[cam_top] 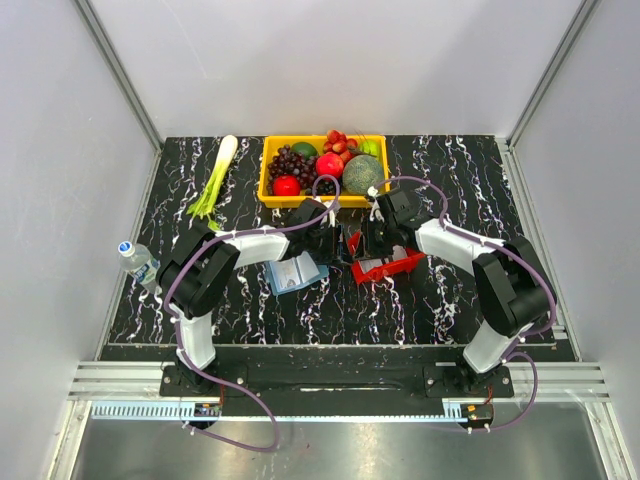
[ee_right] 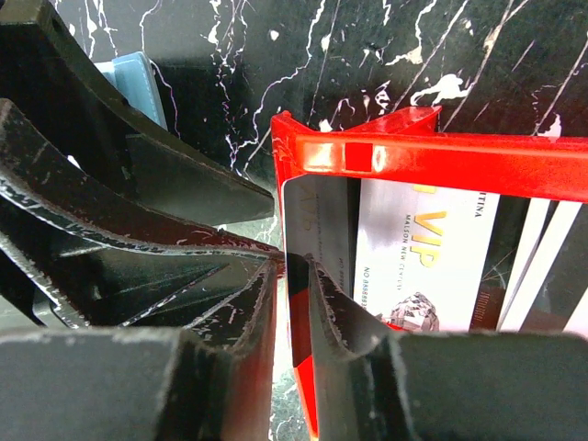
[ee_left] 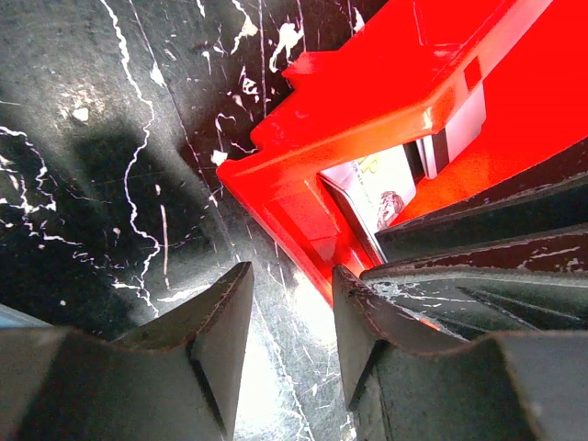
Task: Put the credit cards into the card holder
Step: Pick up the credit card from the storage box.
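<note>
My right jaws stand narrow astride the wall of the red tray (ee_right: 441,154), a grey credit card (ee_right: 317,216) upright and edge-on between them, gripped or not I cannot tell, while the card holder (ee_right: 138,78) lies on the worktop (ee_right: 367,55) to their left, nearer my half-open, empty left jaws.

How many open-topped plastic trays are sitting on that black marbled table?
2. A yellow plastic crate filled with fruit stands at the far edge. A smaller red plastic tray holding thin plastic cards lies in the middle. No others show, though some could be hidden.
</note>
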Robot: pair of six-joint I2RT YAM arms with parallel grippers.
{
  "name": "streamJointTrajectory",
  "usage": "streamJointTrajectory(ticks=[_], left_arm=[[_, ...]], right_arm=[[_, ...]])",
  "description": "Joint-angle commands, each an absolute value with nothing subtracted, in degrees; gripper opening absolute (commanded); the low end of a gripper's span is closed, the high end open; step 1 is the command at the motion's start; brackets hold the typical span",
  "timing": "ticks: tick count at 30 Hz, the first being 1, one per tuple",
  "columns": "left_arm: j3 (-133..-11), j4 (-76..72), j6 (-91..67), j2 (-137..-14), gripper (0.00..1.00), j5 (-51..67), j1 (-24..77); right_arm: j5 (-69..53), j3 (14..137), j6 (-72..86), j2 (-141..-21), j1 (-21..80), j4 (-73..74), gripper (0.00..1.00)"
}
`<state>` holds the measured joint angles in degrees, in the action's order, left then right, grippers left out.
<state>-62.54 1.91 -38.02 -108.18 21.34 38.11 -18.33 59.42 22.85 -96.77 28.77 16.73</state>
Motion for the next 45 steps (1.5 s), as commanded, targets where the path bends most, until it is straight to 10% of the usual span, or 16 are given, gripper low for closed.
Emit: streamJointTrajectory(ticks=[1,39,45], left_arm=[[-64.5,-0.1,-38.3,-107.8,0.44,20.4,38.7],[-64.6,-0.1,-38.3,-108.2,0.43,20.5,38.7],[-64.3,-0.1,-38.3,-107.7,0.43,20.0,38.7]], right_arm=[[-27.0,59.2,25.4,-97.7,29.6,11.4,0.25],[-39.9,52.9,35.3,-98.6,23.2,-2.5,0.15],[-29.4,53.3,32.9,-93.9,23.1,2.9,0.31]])
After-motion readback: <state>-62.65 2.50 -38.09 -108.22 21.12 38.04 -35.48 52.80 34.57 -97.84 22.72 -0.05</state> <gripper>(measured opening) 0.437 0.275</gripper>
